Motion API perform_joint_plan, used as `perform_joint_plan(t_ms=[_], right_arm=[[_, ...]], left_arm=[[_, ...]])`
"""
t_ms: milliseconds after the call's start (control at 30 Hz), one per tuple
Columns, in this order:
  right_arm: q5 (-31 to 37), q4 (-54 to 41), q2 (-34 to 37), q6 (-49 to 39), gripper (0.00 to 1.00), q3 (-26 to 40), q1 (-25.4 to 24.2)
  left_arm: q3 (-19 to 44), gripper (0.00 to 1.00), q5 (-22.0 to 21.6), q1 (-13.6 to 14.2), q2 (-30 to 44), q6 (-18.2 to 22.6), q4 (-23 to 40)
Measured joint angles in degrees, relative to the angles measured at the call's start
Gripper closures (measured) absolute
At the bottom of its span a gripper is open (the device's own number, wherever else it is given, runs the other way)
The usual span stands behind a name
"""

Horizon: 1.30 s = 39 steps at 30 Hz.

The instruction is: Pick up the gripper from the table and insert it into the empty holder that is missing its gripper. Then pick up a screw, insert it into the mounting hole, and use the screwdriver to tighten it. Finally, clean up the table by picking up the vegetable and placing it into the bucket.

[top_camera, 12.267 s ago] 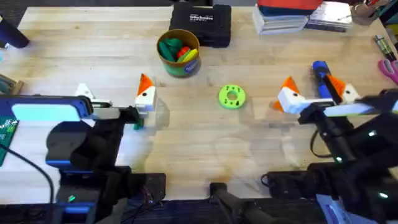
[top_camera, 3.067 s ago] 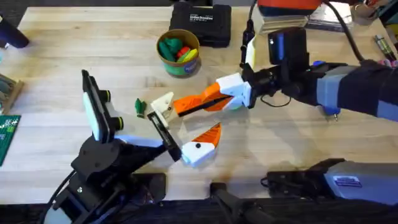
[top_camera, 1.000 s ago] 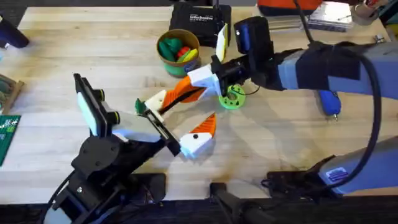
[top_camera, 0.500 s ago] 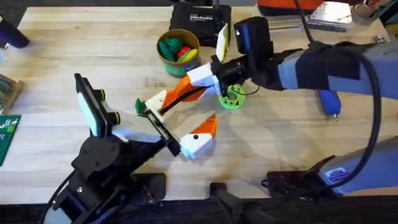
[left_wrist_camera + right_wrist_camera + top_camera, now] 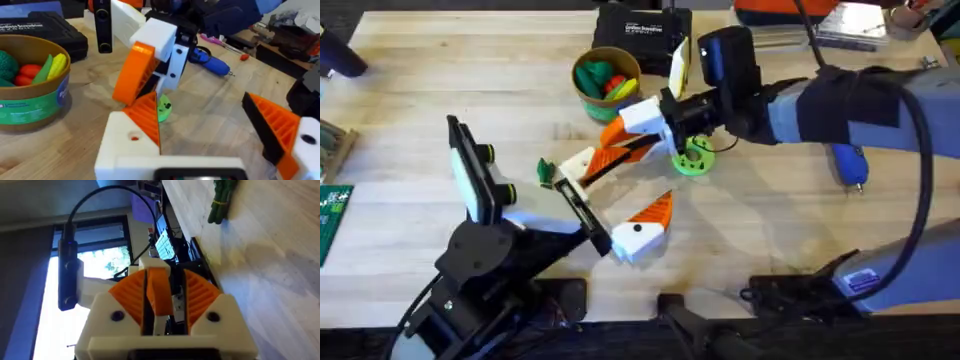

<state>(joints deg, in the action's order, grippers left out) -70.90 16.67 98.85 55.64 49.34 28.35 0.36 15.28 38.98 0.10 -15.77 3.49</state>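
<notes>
The loose gripper piece (image 5: 576, 164), white with an orange tip, sits at the far end of the left arm's black holder rail (image 5: 582, 208). My right gripper (image 5: 607, 152) reaches across the table and is slightly open around the piece's orange tip (image 5: 157, 287). My left gripper (image 5: 625, 190) stands wide open, its other white-and-orange finger (image 5: 642, 228) nearer the front edge. In the left wrist view the right gripper's orange pad (image 5: 132, 75) comes down on the piece (image 5: 132, 137). The dark-green vegetable (image 5: 545, 172) lies beside the rail. The bucket (image 5: 607, 85) stands behind. The blue screwdriver (image 5: 848, 165) lies under the right forearm.
A lime-green disc with holes (image 5: 693, 157) lies just right of the meeting grippers. A black case (image 5: 642, 38) sits at the back behind the bucket, which holds toy vegetables. Clutter lines the back right corner. Bare wood lies left of the bucket and along the front right.
The right arm has crossed from the right side to the left gripper. In the last second its gripper rose slightly, and the left arm's near finger shifted a little toward the front edge.
</notes>
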Motion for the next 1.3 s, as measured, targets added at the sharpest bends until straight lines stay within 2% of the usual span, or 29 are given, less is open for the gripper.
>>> perform_joint_plan(t_ms=[67,100,167,200,233,267,467,633,700,833,967,1067,1300], right_arm=[[0.0,0.0,0.0,0.0,0.581,0.0,-0.3],[0.0,0.0,0.0,0.1,0.511,0.0,-0.5],[-0.1,0.0,0.0,0.0,0.283,0.0,-0.8],[-0.1,0.0,0.0,0.0,0.133,0.0,-0.9],[-0.1,0.0,0.0,-0.2,0.041,0.0,-1.0],[-0.1,0.1,0.0,-0.2,0.015,0.0,-1.2],[1.9,1.1,0.0,-0.3,0.009,0.0,-2.5],[5.8,0.4,-0.8,-3.2,0.010,1.7,-6.1],[7.7,-2.6,-2.7,-5.1,0.009,3.0,-7.8],[13.4,-18.5,-8.8,-13.2,0.009,6.9,-11.2],[22.9,-38.2,-14.4,-24.8,0.007,10.6,-12.1],[32.8,-49.3,-17.4,-32.1,0.007,12.5,-11.1],[56.0,-63.9,-19.6,-40.8,0.006,12.9,-4.4]], left_arm=[[0.0,0.010,0.2,0.0,0.0,0.1,0.0],[0.0,0.010,0.2,0.0,0.0,0.2,0.0],[0.0,0.010,0.2,0.0,0.0,0.3,0.0],[0.0,0.011,0.2,0.0,0.0,0.3,0.0],[0.0,0.010,0.2,0.0,0.0,0.3,0.0],[0.0,0.010,0.3,0.0,0.0,0.3,0.0],[0.0,0.010,0.4,0.0,0.0,0.3,0.0],[0.0,0.010,0.4,0.0,0.0,0.3,0.0],[0.0,0.010,0.4,0.0,0.0,0.3,0.0],[0.0,0.010,0.4,0.0,0.0,0.3,0.0],[0.0,0.010,0.4,0.0,0.0,0.3,0.0],[0.0,0.010,0.4,0.0,0.0,0.3,0.0],[0.0,0.011,0.4,0.0,0.0,0.3,0.0]])
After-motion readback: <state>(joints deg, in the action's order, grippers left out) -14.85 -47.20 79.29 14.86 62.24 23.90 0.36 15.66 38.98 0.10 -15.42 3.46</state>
